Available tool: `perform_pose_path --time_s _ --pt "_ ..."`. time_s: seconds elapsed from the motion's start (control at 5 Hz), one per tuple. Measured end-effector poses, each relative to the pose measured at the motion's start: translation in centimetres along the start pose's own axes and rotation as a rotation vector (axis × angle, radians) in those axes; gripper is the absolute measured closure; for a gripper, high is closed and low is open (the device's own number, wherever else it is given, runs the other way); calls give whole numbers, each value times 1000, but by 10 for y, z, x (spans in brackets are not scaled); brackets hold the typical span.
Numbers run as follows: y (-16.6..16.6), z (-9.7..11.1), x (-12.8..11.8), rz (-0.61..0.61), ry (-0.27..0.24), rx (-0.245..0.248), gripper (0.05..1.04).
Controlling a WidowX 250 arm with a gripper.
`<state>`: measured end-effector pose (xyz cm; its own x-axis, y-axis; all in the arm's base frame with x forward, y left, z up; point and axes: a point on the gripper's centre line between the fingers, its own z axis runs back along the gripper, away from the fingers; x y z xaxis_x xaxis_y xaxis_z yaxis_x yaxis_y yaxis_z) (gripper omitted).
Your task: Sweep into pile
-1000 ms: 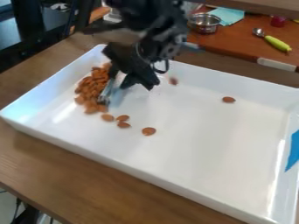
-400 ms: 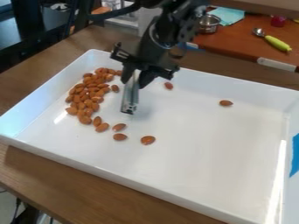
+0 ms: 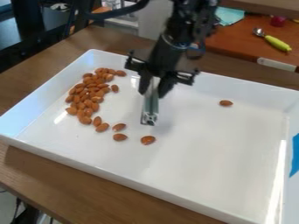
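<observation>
Gripper [image 3: 153,85] clamped round metal bar [image 3: 150,105], held with one end toward the camera; almond pile [image 3: 88,94] to its left from here, stray almond [image 3: 226,103] opposite, likely needing leftward sweep.

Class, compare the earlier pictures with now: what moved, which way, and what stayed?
The gripper moved rightward in view, away from the almond pile, still holding the metal bar. The tray sits slightly lower in view than at first. The green-handled scoop stayed put.
</observation>
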<state>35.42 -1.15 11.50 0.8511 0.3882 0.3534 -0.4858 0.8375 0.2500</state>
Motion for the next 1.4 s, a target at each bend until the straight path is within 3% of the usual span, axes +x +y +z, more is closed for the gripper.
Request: perform_pose_path --time_s 0.2,0.4,0.6,1.0,1.2,1.4 --pt "-19 5 -17 -61 78 -84 746" --pt "-18 15 -15 -118 154 -277 746" --pt "-16 8 -22 -164 140 -360 746" --pt "-1 -2 -50 -180 36 -393 746" --pt "0 -3 -51 -188 4 -411 745" --pt "7 -8 -46 -185 2 -387 746"
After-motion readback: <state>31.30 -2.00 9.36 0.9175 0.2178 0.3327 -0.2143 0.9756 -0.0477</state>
